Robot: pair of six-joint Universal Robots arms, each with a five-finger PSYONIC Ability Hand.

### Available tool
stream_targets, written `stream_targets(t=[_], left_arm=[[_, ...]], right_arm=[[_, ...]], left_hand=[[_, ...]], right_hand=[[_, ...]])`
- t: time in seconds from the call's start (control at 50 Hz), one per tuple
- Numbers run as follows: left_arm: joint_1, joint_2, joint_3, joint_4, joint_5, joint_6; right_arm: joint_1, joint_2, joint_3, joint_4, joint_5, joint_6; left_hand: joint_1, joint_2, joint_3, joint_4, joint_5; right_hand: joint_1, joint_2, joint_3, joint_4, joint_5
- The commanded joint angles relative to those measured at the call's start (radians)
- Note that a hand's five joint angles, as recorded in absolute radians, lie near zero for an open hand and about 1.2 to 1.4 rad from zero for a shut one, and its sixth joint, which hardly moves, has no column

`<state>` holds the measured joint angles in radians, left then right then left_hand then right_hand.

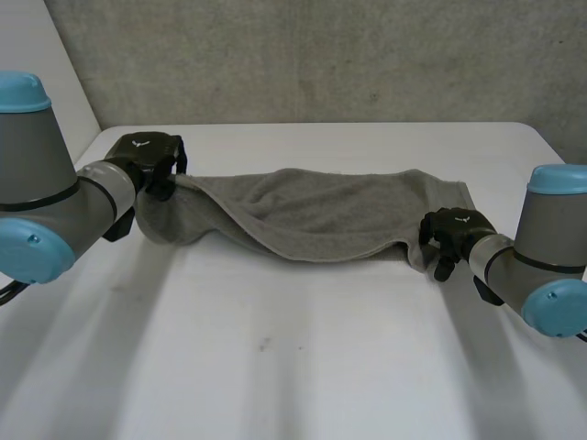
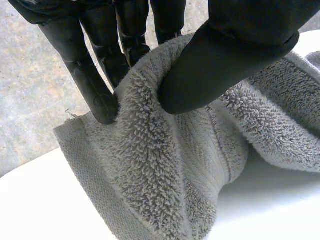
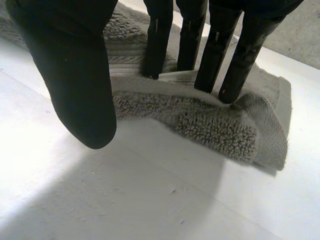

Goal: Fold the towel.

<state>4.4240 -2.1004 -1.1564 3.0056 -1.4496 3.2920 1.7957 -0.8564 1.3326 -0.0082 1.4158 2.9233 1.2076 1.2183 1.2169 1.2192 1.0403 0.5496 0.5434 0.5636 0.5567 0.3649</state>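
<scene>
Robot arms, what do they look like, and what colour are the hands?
Each arm is a fat round tube: the left arm and right arm have grey joints with light-blue caps. The left hand and right hand are black, each with a tiny white mark on its back.

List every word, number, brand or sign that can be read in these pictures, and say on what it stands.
No words or numbers can be read.
On the left hand: a small white emblem, not letters.
On the right hand: the same emblem.
On the towel: no label shows.
</scene>
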Motion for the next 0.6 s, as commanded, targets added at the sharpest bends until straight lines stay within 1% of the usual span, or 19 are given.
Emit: stream_targets(t=[0.02,0.06,0.08,0.1,0.12,0.14,0.16,0.18,0.2,0.24,0.28,0.34,0.38,0.4,0.44,0.46,0.5,0.56,0.6], left_arm=[[0.0,-0.004,0.003,0.001,0.0,0.0],[0.0,-0.004,0.003,0.001,0.0,0.0],[0.0,-0.004,0.003,0.001,0.0,0.0],[0.0,-0.004,0.003,0.001,0.0,0.0],[0.0,-0.004,0.003,0.001,0.0,0.0],[0.0,-0.004,0.003,0.001,0.0,0.0],[0.0,-0.004,0.003,0.001,0.0,0.0],[0.0,-0.004,0.003,0.001,0.0,0.0],[0.0,-0.004,0.003,0.001,0.0,0.0],[0.0,-0.004,0.003,0.001,0.0,0.0],[0.0,-0.003,0.001,-0.001,0.0,0.0],[0.0,-0.001,0.001,-0.004,0.0,0.0],[0.002,0.009,0.001,-0.016,-0.002,0.001],[0.002,0.01,0.001,-0.016,-0.002,0.001],[0.009,0.031,-0.003,-0.045,-0.002,0.003],[0.009,0.031,-0.003,-0.045,-0.002,0.003],[0.012,0.068,-0.003,-0.121,0.0,0.014],[0.018,0.086,-0.008,-0.169,0.0,0.032],[0.035,0.123,-0.025,-0.256,0.002,0.09]], right_arm=[[0.001,0.005,-0.007,-0.024,0.005,0.0],[0.007,0.019,-0.009,-0.044,0.006,-0.003],[0.007,0.019,-0.009,-0.044,0.006,-0.003],[0.007,0.023,-0.015,-0.05,0.008,-0.001],[0.007,0.023,-0.019,-0.052,0.009,0.002],[0.007,0.023,-0.02,-0.052,0.009,0.002],[0.008,0.02,-0.021,-0.053,0.014,0.007],[0.008,0.02,-0.021,-0.053,0.014,0.007],[0.007,0.013,-0.023,-0.055,0.024,0.01],[0.007,0.0,-0.023,-0.058,0.035,0.022],[0.001,-0.05,-0.023,-0.058,0.051,0.063],[-0.001,-0.087,-0.024,-0.049,0.051,0.073],[-0.006,-0.185,-0.024,-0.036,0.048,0.08],[-0.006,-0.185,-0.024,-0.036,0.048,0.08],[-0.007,-0.309,-0.032,0.026,0.04,0.063],[-0.007,-0.309,-0.032,0.027,0.04,0.063],[-0.019,-0.403,-0.068,0.12,0.032,0.028],[-0.036,-0.437,-0.09,0.166,0.032,0.011],[-0.073,-0.483,-0.116,0.249,0.031,-0.012]], left_hand=[[0.189,0.178,0.179,0.177,0.181],[0.189,0.178,0.179,0.177,0.181],[0.189,0.178,0.179,0.177,0.181],[0.189,0.178,0.179,0.177,0.181],[0.189,0.178,0.179,0.177,0.181],[0.189,0.178,0.179,0.177,0.181],[0.189,0.178,0.179,0.177,0.181],[0.189,0.178,0.179,0.177,0.181],[0.189,0.178,0.179,0.177,0.181],[0.189,0.178,0.179,0.177,0.181],[0.189,0.178,0.179,0.177,0.181],[0.189,0.178,0.179,0.177,0.181],[0.189,0.178,0.179,0.177,0.181],[0.189,0.178,0.179,0.177,0.181],[0.189,0.178,0.179,0.177,0.181],[0.189,0.178,0.179,0.177,0.181],[0.189,0.178,0.179,0.177,0.181],[0.189,0.178,0.179,0.177,0.181],[0.189,0.178,0.179,0.177,0.181]], right_hand=[[0.061,0.067,0.047,0.054,0.071],[0.169,0.175,0.155,0.162,0.179],[0.17,0.176,0.156,0.162,0.18],[0.271,0.277,0.257,0.264,0.281],[0.438,0.444,0.424,0.431,0.448],[0.44,0.446,0.426,0.432,0.45],[0.684,0.69,0.67,0.677,0.694],[0.686,0.692,0.672,0.679,0.696],[0.845,0.851,0.831,0.838,0.855],[0.847,0.853,0.833,0.84,0.857],[0.847,0.853,0.833,0.84,0.857],[0.847,0.853,0.833,0.84,0.857],[0.847,0.853,0.833,0.84,0.857],[0.847,0.853,0.833,0.84,0.857],[0.847,0.853,0.833,0.84,0.857],[0.847,0.853,0.833,0.84,0.857],[0.847,0.853,0.833,0.84,0.857],[0.847,0.853,0.833,0.84,0.857],[0.847,0.853,0.833,0.84,0.857]])
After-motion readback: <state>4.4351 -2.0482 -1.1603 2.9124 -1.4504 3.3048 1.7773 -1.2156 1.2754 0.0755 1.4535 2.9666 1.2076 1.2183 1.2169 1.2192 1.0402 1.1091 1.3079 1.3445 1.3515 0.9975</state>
